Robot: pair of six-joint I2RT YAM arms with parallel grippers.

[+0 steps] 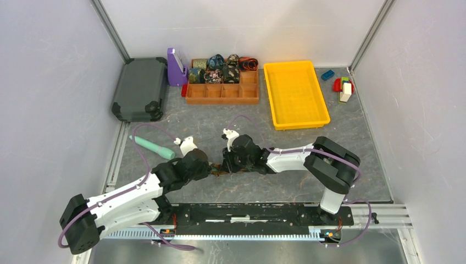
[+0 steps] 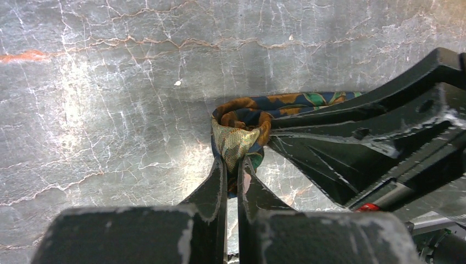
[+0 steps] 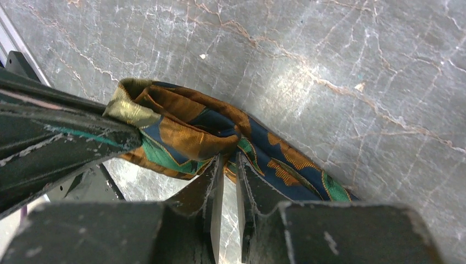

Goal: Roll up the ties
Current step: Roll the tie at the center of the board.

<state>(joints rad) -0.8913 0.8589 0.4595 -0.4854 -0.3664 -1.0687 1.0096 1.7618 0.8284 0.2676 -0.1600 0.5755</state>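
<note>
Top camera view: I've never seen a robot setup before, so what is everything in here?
half-rolled tie: one, blue, orange and green, mid-table between the claws
rolled ties: about seven, mixed prints, back compartments of the wooden box
wooden box: one, brown, back centre
tray: one, yellow, right of the box
case: one, dark grey, back left
stand: one, purple, left of the box
stick: one, teal, left side
toy blocks: several, mixed colours, back right
left claw: black, shut on the tie
right claw: black, pinching the tie
</note>
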